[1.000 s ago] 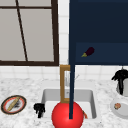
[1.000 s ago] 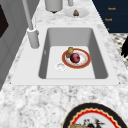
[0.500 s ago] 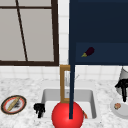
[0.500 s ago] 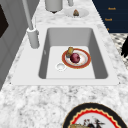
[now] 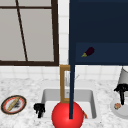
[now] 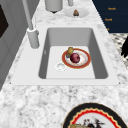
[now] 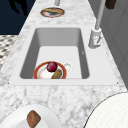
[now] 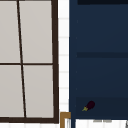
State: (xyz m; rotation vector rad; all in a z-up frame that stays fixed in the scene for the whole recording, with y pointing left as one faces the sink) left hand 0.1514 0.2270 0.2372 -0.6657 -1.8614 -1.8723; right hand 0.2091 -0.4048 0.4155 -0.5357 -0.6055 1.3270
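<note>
Right hand point(image 5: 121, 90), fingers straight, pointing down and empty, hangs over the brown morsel point(image 5: 117, 106) on the white plate point(image 5: 125, 113) at the right of the bench point(image 5: 22, 85). A clean grasp likely needs the fingertips centred over the morsel. Left hand point(image 5: 39, 109) idles at the sink point(image 5: 47, 93).

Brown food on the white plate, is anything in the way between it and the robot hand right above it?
Nothing visible does. In the front view the right robot hand hangs just above the brown food on the white plate, with only open air between them.

A plate point(image 6: 76, 58) lies in the sink point(image 6: 100, 50), faucet point(image 6: 32, 37) behind
</note>
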